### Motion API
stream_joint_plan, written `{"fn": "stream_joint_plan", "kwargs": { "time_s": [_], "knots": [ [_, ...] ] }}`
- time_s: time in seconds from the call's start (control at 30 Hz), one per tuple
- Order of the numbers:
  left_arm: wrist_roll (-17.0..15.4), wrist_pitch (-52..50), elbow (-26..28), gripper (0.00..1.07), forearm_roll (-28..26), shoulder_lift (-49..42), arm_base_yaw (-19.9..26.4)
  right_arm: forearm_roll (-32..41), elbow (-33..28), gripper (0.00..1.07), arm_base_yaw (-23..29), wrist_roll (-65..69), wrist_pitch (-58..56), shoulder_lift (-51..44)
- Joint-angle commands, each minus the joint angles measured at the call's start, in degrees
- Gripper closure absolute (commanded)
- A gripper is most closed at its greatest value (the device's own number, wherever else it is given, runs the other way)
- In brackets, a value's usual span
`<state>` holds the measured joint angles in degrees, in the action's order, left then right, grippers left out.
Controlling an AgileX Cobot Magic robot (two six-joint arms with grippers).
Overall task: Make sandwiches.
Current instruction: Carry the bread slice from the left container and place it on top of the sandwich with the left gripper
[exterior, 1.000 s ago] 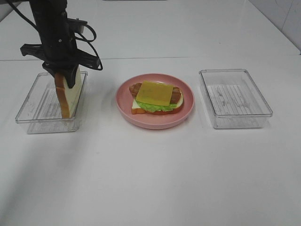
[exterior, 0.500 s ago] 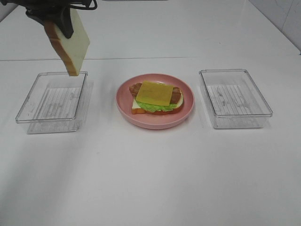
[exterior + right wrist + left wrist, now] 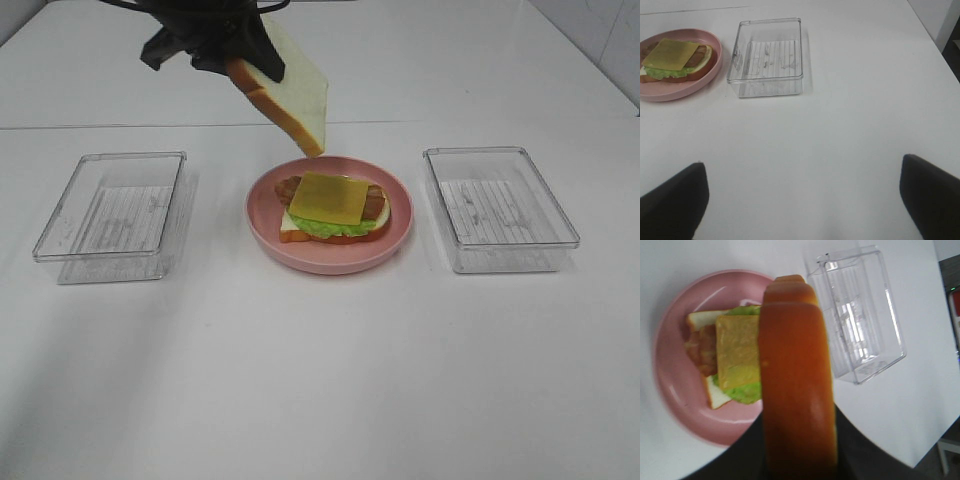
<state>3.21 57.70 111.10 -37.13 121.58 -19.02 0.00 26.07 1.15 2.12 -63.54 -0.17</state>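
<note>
An open sandwich (image 3: pixel 333 207) lies on the pink plate (image 3: pixel 330 262): a bread slice, green lettuce, brown bacon and a yellow cheese square (image 3: pixel 331 196) on top. My left gripper (image 3: pixel 238 48) is shut on a second bread slice (image 3: pixel 296 96), which hangs tilted in the air over the plate's far left rim. The left wrist view looks along that slice's orange-brown crust (image 3: pixel 797 375) down onto the cheese (image 3: pixel 737 352). My right gripper (image 3: pixel 801 167) stands open and empty high over the table, on the near right of the plate (image 3: pixel 670 90).
A clear plastic tray (image 3: pixel 110 215) stands left of the plate and another clear tray (image 3: pixel 498 208) stands right of it, both with nothing in them. White table top stretches in front of all three.
The left gripper lifted the bread slice out of the left tray and carried it up and to the right, to above the plate. The right arm has not moved.
</note>
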Motion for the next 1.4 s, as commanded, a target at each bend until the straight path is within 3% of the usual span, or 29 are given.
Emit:
{"fn": "stream_joint_plan", "kwargs": {
  "time_s": [0.03,0.1,0.13,0.23,0.67,1.4],
  "knots": [
    [3.04,-3.67,0.06,1.07,-9.74,3.44,0.0,0.0,-0.17,0.09,-0.06,-0.29,0.52,-1.49],
    [4.58,-4.47,0.06,1.07,-11.29,4.13,-0.06,0.0,-0.17,0.09,-0.06,-0.29,0.52,-1.49],
    [7.22,-5.44,0.06,1.07,-13.98,5.67,-0.69,0.0,-0.17,0.09,-0.06,-0.29,0.52,-1.49],
    [9.17,-6.07,0.06,1.07,-16.84,7.68,-1.43,0.0,-0.17,0.09,-0.06,-0.29,0.52,-1.49],
    [9.28,-12.43,0.06,1.07,-16.62,12.49,-6.65,0.0,-0.17,0.09,-0.06,-0.29,0.52,-1.49],
    [8.08,-12.95,0.06,1.07,-12.38,15.53,-6.7,0.0,-0.17,0.09,-0.06,-0.29,0.52,-1.49]
  ]
}}
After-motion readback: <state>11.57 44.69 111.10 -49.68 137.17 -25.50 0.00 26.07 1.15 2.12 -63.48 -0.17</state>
